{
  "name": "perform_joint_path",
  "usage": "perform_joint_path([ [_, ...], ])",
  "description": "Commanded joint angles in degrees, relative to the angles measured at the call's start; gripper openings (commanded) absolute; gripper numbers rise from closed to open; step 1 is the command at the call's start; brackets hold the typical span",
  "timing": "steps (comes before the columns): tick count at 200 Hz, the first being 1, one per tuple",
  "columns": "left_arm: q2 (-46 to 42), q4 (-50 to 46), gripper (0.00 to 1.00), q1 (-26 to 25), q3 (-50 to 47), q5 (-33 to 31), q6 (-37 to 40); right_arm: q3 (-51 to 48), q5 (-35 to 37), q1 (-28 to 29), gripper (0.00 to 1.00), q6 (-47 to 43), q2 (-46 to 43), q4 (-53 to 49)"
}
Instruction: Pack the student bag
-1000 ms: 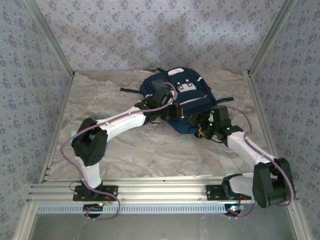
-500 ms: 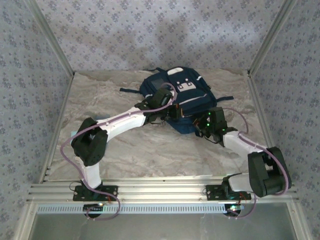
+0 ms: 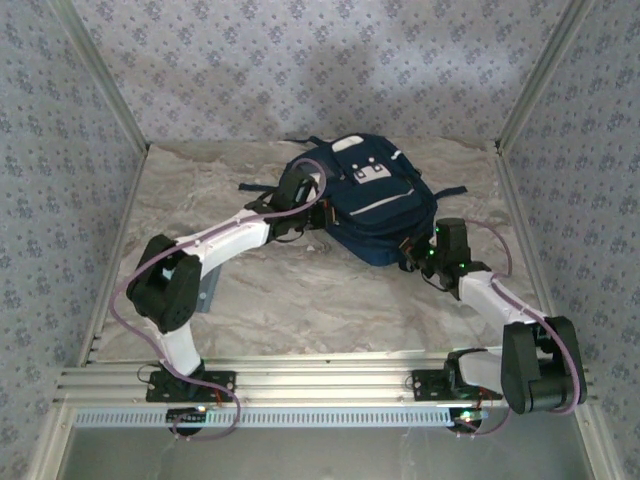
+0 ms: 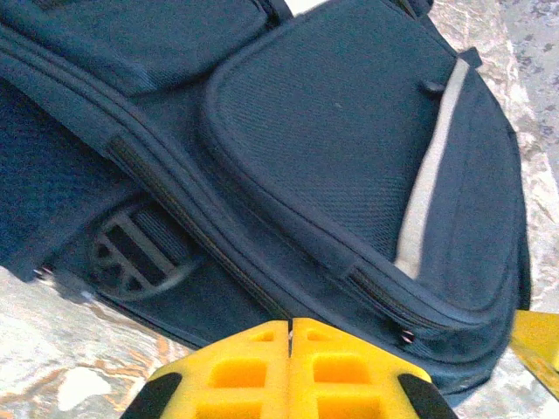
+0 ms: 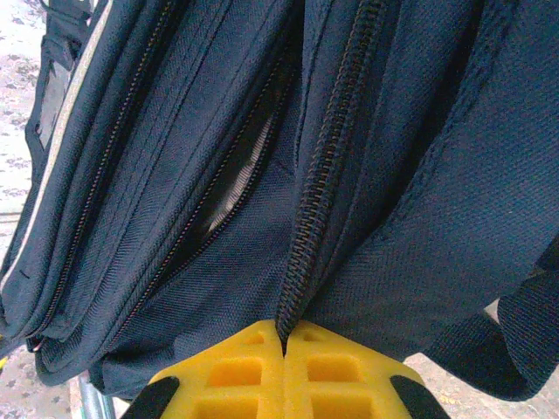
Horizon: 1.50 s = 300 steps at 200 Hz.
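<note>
Here the student bag [image 3: 372,200] lies toward the back of the counter [image 3: 300,300]. The right hand [image 5: 284,339] is pinched shut, gripping the bag by its zipper [image 5: 330,192]. The left hand [image 4: 290,327] is fully closed, fingers together at the bag's lower edge, with nothing visible between them.

- This is a robot test cell of a lab kind: a marble-patterned table [image 3: 300,300] boxed in as a small booth.
- Behind the table and along both its sides stand walls [image 3: 320,60] of flat blue-grey sheet printed with one repeating motif, like a backdrop.
- Bare aluminium posts [image 3: 103,75] rise from the table's back corners along the wall joints.
- A slotted aluminium rail [image 3: 320,382] runs along the table's near edge, with two white-and-black robot arms [image 3: 230,238] bolted to it.
</note>
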Motion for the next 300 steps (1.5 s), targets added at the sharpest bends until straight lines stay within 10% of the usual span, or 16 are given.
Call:
perform_joint_path([
  [1,-0.3,-0.3,0.0,4.4,2.4,-8.5,5.0,-0.5,4.5,-1.9,0.0,-2.2,-0.7,-2.3],
  [71,2.5,-2.9,0.1,6.8,7.7,-10.4,7.2,8.6,4.0,3.6,0.0,-10.4,1.4,-10.0],
  [93,-0.3,-6.2,0.57,6.9,6.9,-9.5,5.7,12.4,4.2,6.4,0.44,-12.4,1.8,-11.3],
  [125,-7.2,-11.8,0.85,8.0,3.1,-12.8,6.3,18.5,4.5,10.4,0.77,-15.7,3.3,-15.9],
  [166,-15.0,-17.4,0.86,15.0,-3.6,-16.4,8.2,23.8,5.9,16.9,0.8,-17.7,8.1,-16.3],
  [179,-16.7,-18.6,0.86,18.6,-5.6,-16.8,8.0,26.2,6.7,19.2,1.0,-17.9,10.8,-17.0],
  [245,-17.9,-17.2,0.87,35.9,-15.0,-18.3,4.5,35.8,6.9,23.2,1.0,-22.7,21.3,-20.9],
  [300,-12.9,-13.5,0.88,40.2,-18.9,-16.7,3.7,36.8,5.7,23.5,1.0,-22.2,23.3,-20.8],
])
